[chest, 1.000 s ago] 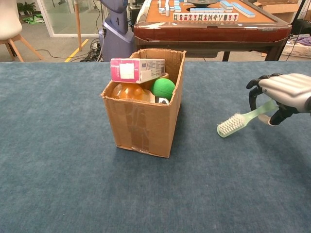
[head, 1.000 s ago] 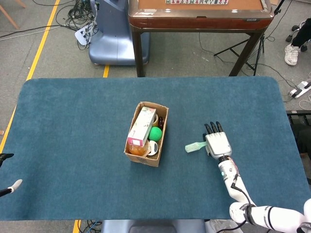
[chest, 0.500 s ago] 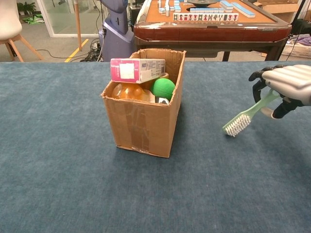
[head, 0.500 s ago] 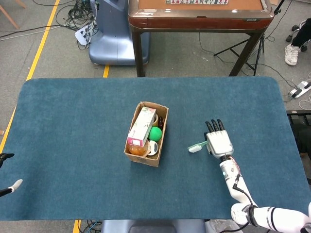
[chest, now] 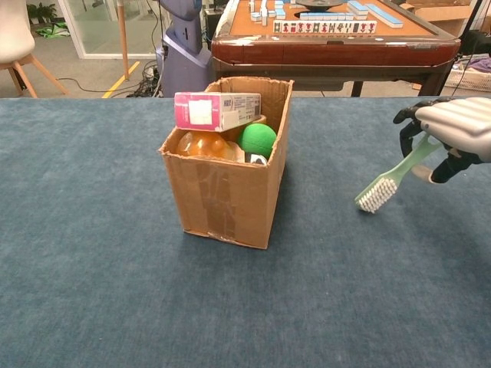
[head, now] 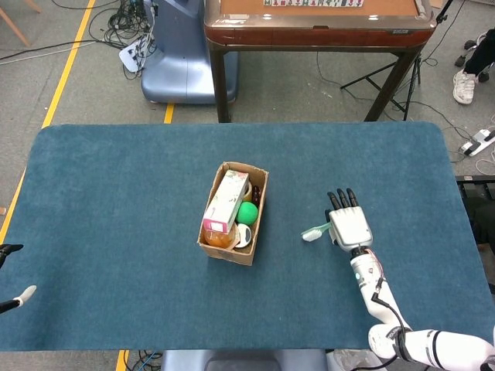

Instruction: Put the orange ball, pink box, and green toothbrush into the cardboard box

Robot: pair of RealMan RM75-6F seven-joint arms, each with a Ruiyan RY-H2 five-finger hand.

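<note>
the right hand [chest: 453, 130] pinches the green toothbrush [chest: 393, 178] by its handle, bristle end hanging down-left toward the cardboard box [chest: 229, 195], which sits well apart to the left.

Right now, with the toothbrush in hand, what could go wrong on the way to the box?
1. The right hand holds the green toothbrush only by its handle end, bristles hanging down; it could slip or swing.
2. The cardboard box looks crowded: the pink box lies across the top, over the orange ball. The toothbrush may catch or bounce out.
</note>
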